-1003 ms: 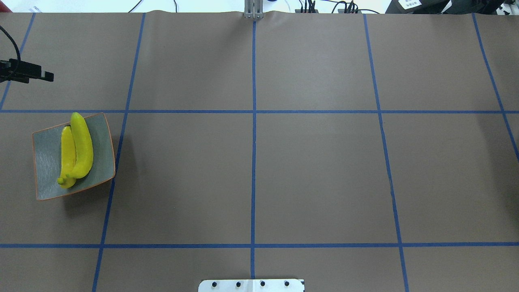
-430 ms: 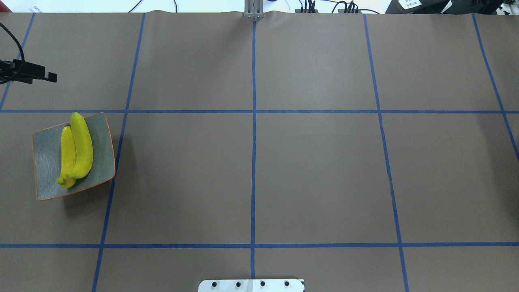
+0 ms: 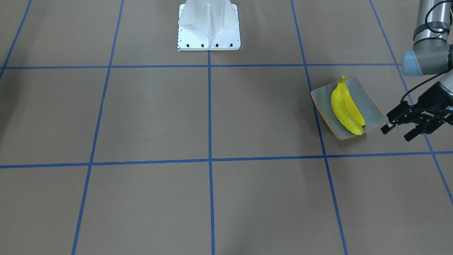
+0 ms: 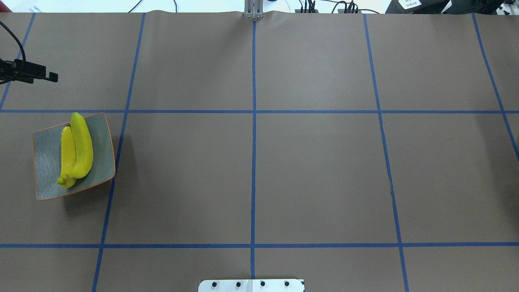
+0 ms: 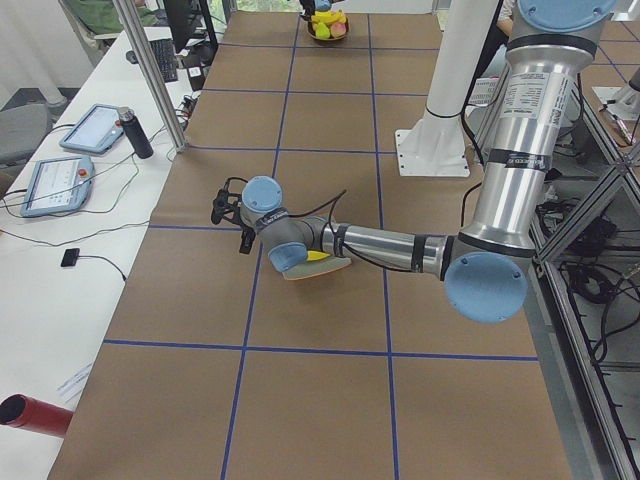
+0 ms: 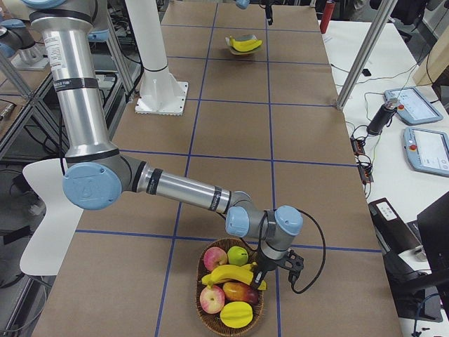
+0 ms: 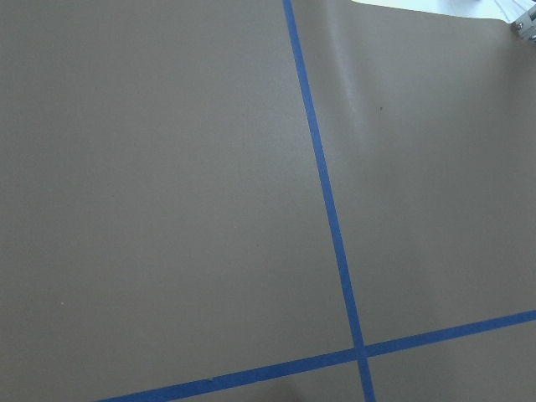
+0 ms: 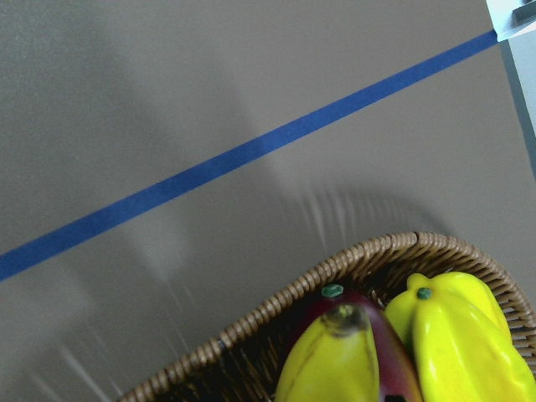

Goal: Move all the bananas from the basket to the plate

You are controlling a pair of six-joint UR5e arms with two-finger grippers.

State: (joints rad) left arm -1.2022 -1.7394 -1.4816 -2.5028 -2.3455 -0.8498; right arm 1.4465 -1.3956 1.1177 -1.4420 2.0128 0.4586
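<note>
Exterior front-facing: left fingers [image 3: 410, 136] spread wide beside plate [image 3: 371, 109], brown blue-taped desk [image 3: 141, 113] underneath; right fingers [image 6: 261, 272], can't tell.

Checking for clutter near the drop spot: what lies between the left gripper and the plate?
Nothing but bare table crossed by one blue tape line. The overhead view shows this stretch between the left gripper and the plate.

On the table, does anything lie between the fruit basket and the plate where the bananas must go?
Nothing visible does. No object lies on the table between the basket and the plate, and the left gripper hovers beside the plate, not on that path.
</note>
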